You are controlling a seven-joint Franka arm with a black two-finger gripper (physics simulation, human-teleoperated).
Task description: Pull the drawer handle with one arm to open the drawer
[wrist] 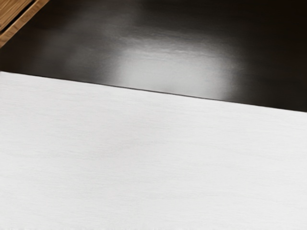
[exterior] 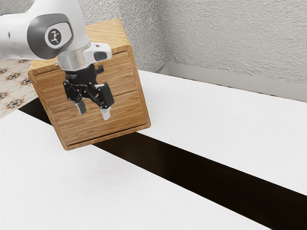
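White tabletop (exterior: 72, 191) fills the foreground of the exterior view, crossed on the diagonal by a black strip (exterior: 192, 172). A wooden cabinet (exterior: 110, 33) stands at the far end of that strip, toward the exterior view's left, turned at an angle to the table edge. Its face shows an upper drawer front (exterior: 122, 72) and a lower drawer front (exterior: 122, 112); both appear flush with the face. The arm (exterior: 43, 36) enters from the upper left. The gripper (exterior: 93, 110) hangs in front of the cabinet face, over the seam between the two fronts, pointing downward. Its fingers (exterior: 105, 114) stand apart with nothing between them. Contact with the wood cannot be determined. A grey textured wall (exterior: 230, 33) runs behind the table.

In the wrist view, the tabletop (wrist: 144, 167) lies under the hand, the strip (wrist: 168, 57) beyond it, and a corner of the cabinet (wrist: 12, 17) at the strip's far edge.
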